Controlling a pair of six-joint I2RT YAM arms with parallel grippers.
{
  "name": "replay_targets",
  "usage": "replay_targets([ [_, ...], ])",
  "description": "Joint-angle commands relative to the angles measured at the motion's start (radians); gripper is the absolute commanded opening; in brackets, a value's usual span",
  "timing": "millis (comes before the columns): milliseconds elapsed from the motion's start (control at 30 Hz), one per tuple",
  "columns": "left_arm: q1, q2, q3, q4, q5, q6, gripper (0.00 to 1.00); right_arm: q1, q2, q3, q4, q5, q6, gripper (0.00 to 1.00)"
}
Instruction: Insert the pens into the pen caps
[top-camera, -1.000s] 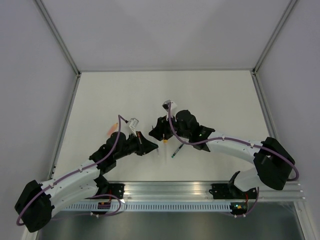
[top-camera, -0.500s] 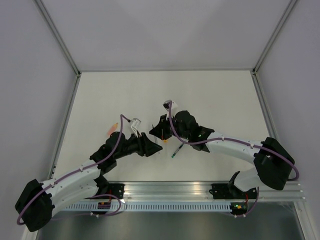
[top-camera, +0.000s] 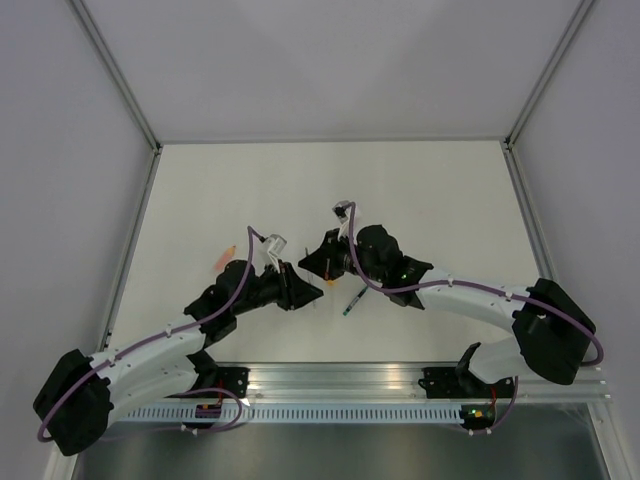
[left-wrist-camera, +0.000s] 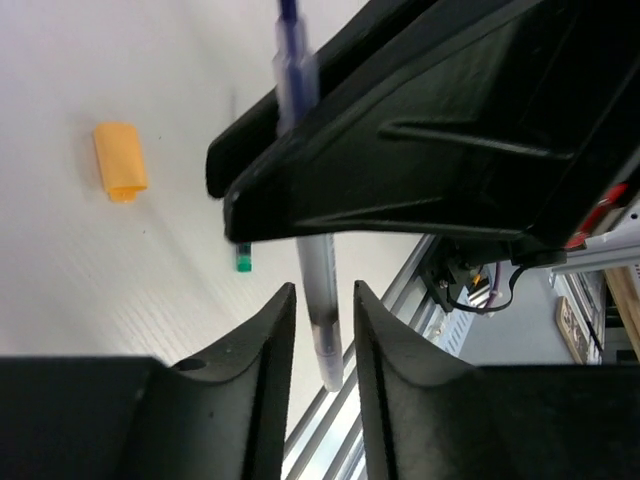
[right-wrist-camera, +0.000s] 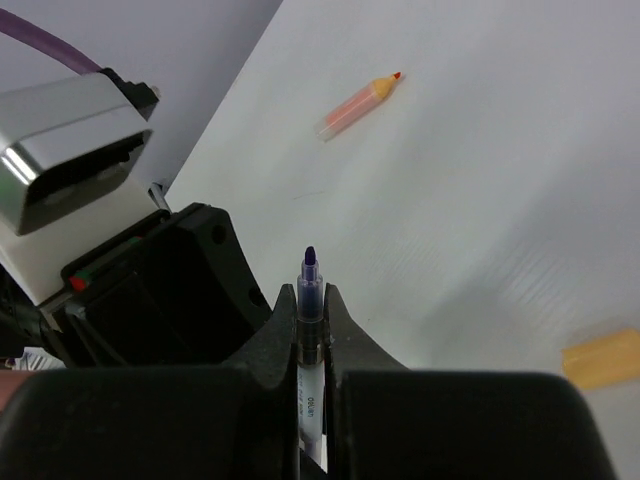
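My right gripper (right-wrist-camera: 309, 290) is shut on the grey-silver pen (right-wrist-camera: 309, 305), whose bare purple tip sticks out past the fingertips. In the left wrist view that pen's (left-wrist-camera: 322, 300) rear end hangs between my left gripper's (left-wrist-camera: 322, 292) fingers, with a gap on each side. The two grippers meet at mid-table, left (top-camera: 308, 292) and right (top-camera: 312, 262). The bright orange cap (left-wrist-camera: 120, 160) lies on the table, also in the right wrist view (right-wrist-camera: 600, 358). The green-ended pen (top-camera: 352, 301) lies beside them. The orange-ended pen (top-camera: 226, 257) lies to the left. No pale cap shows.
The white table (top-camera: 430, 200) is walled by grey panels and metal posts at the back corners. An aluminium rail (top-camera: 340, 385) with the arm bases runs along the near edge. The green pen's end (left-wrist-camera: 243, 261) lies just under the grippers.
My left gripper has opened a little, its fingers now around the held pen's rear. The right gripper shifted slightly. The orange cap still partly shows in the top view.
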Motion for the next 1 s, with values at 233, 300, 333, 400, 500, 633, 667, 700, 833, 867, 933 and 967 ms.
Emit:
replay_targets([
  [233,0.001,0.06,0.133,0.052,0.051,0.075,0.02,0.001,-0.039,-0.011,0.074,-0.018,0.02,0.04],
  [300,0.001,0.072,0.159,0.01,0.051,0.108,0.02,0.001,-0.042,-0.001,0.038,-0.007,0.004,0.39],
  [333,0.002,0.071,0.186,-0.013,0.046,0.128,0.02,0.001,-0.057,0.024,-0.001,0.016,-0.011,0.47],
  [400,0.001,0.054,0.193,-0.068,0.005,0.171,0.02,-0.002,-0.1,0.044,-0.143,0.144,-0.078,0.59],
  [500,0.002,0.017,0.164,-0.112,-0.059,0.196,0.02,-0.032,-0.205,0.065,-0.28,0.253,-0.144,0.64],
  [633,0.001,-0.015,0.133,-0.183,-0.217,0.207,0.02,-0.071,-0.289,0.085,-0.381,0.39,-0.196,0.65],
  [667,0.002,-0.024,0.136,-0.206,-0.237,0.228,0.02,-0.083,-0.283,0.097,-0.413,0.402,-0.218,0.65],
  [700,0.002,-0.047,0.138,-0.221,-0.25,0.239,0.02,-0.114,-0.272,0.111,-0.435,0.416,-0.239,0.65],
  [833,0.002,-0.119,0.118,-0.263,-0.371,0.283,0.02,-0.233,-0.115,0.259,-0.55,0.453,-0.286,0.63],
  [867,0.001,-0.134,0.116,-0.27,-0.391,0.291,0.02,-0.253,-0.078,0.3,-0.632,0.485,-0.275,0.62],
  [933,0.002,-0.189,0.098,-0.266,-0.435,0.3,0.02,-0.284,0.006,0.384,-0.702,0.522,-0.244,0.6],
  [967,0.002,-0.21,0.089,-0.263,-0.446,0.302,0.02,-0.287,0.033,0.404,-0.74,0.524,-0.235,0.59],
])
